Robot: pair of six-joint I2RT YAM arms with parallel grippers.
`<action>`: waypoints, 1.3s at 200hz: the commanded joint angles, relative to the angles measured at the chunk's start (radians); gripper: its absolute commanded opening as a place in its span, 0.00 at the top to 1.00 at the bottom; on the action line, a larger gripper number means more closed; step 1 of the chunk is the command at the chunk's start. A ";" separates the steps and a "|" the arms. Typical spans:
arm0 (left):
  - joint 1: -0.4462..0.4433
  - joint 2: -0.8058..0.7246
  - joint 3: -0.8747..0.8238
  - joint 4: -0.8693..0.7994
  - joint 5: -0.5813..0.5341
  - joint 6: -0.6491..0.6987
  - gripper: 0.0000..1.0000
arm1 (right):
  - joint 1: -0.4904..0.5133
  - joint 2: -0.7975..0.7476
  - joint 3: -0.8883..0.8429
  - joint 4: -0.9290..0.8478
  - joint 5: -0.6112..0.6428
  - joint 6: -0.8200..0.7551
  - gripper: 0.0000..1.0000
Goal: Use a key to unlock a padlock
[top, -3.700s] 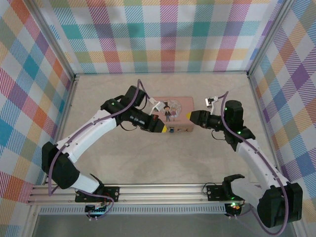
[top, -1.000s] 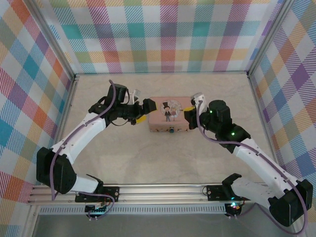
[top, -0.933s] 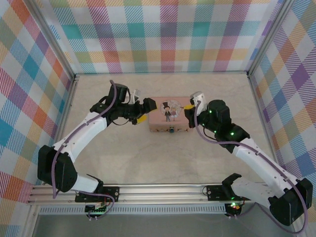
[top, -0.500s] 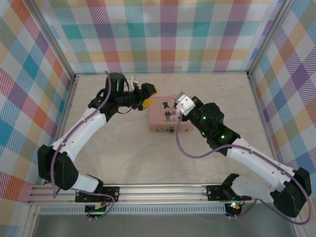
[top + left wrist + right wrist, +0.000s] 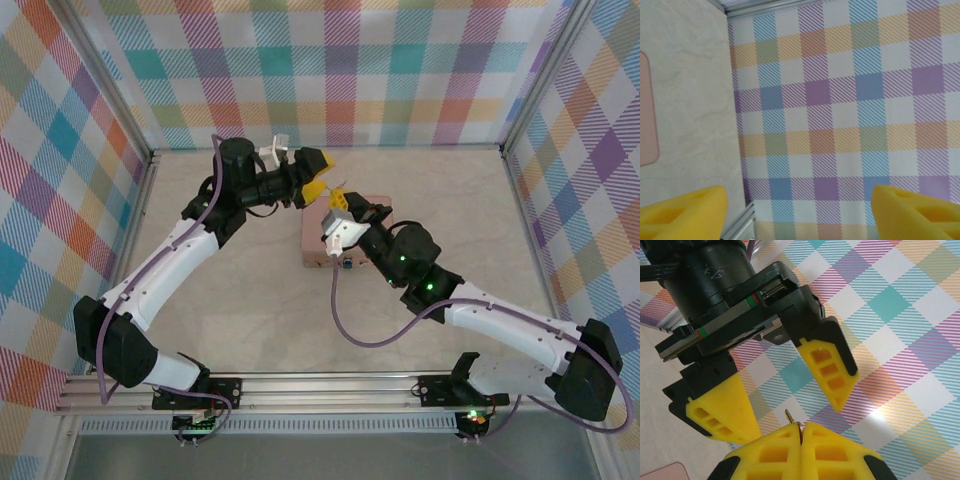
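Yellow fingers of my left gripper (image 5: pixel 324 179) stand spread wide, empty, raised over the pink tin's (image 5: pixel 312 242) far left corner. Just right, my right gripper (image 5: pixel 801 426) is pressed together, pinching the tiny key (image 5: pixel 791 417), which points toward the left fingers' gap.

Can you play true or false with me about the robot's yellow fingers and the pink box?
1. The left gripper is open. True.
2. The right gripper is wide open. False: its fingers are shut together, pinching a tiny metal piece, apparently the key.
3. The pink tin sits on the table. True.
4. The left gripper holds the pink tin. False: it is raised above the tin, with nothing between its fingers.
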 commanded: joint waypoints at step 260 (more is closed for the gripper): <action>-0.034 -0.052 0.043 -0.111 -0.068 0.155 1.00 | -0.016 -0.104 -0.104 -0.052 0.096 0.111 0.65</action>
